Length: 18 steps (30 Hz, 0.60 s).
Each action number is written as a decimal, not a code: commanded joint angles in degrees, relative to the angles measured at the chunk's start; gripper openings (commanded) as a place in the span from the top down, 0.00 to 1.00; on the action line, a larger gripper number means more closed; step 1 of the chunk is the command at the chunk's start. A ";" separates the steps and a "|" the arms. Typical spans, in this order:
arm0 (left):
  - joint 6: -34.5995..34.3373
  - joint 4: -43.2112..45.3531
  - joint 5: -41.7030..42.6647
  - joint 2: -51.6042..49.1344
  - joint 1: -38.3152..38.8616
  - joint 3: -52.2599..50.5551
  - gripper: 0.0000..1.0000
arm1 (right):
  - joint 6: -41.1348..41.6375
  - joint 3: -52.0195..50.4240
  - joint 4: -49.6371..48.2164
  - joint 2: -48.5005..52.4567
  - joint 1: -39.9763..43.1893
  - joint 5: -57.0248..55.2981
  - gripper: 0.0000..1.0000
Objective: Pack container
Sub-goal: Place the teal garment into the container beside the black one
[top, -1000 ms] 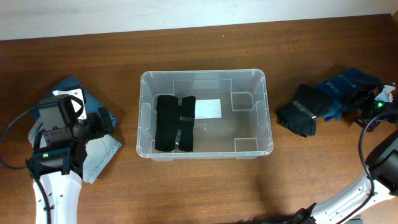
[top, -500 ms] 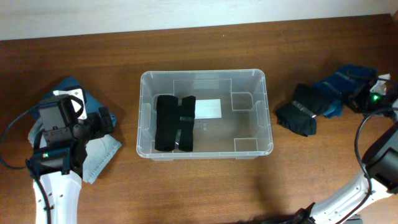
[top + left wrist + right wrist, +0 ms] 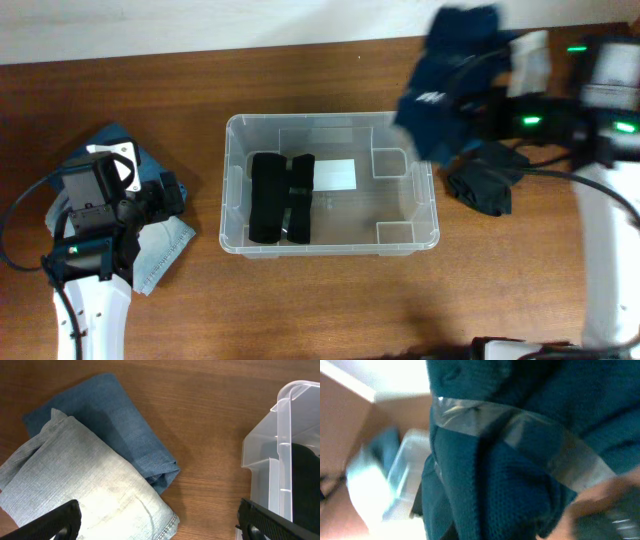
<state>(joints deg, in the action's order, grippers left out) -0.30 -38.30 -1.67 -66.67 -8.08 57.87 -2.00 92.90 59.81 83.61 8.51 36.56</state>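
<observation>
The clear container [image 3: 395,205] sits mid-table with a black taped cloth bundle [image 3: 281,197] lying in its left half. A dark blue knit bundle [image 3: 450,75] wrapped with clear tape [image 3: 520,425] hangs in the air over the container's far right corner. My right gripper [image 3: 492,92] is shut on it, and the bundle [image 3: 520,475] fills the right wrist view and hides the fingers. My left gripper [image 3: 160,527] stands wide open, low over folded light denim [image 3: 75,480], left of the container's wall [image 3: 280,435].
A second black bundle [image 3: 480,188] lies on the table just right of the container. Darker blue denim [image 3: 110,420] lies under the light piece at the far left. The wooden table meets a white wall at the back.
My right gripper closed on the blue bundle at the far right, lifted it off the table and swung it left toward the container. The left arm stayed put.
</observation>
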 commanded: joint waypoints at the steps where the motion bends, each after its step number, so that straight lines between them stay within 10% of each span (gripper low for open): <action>1: -0.57 0.09 0.81 -0.28 -0.24 0.70 0.01 | 0.28 -4.92 -0.37 4.20 -10.75 -7.13 0.96; 13: -0.57 0.11 0.81 -0.28 -0.24 0.70 0.01 | -0.15 -14.25 -5.20 20.44 -22.38 -20.98 0.92; 15: -0.57 0.13 0.81 -0.28 -0.24 0.70 0.01 | -0.13 -14.23 -5.40 20.94 -22.86 -22.38 0.01; 18: -0.57 0.13 0.81 -0.28 -0.24 0.70 0.01 | 0.02 -10.88 -3.15 16.76 -23.12 -25.24 0.01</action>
<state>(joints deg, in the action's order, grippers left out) -0.30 -38.35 -1.50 -66.67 -8.08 57.87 -1.56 78.81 55.53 104.77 -14.15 15.64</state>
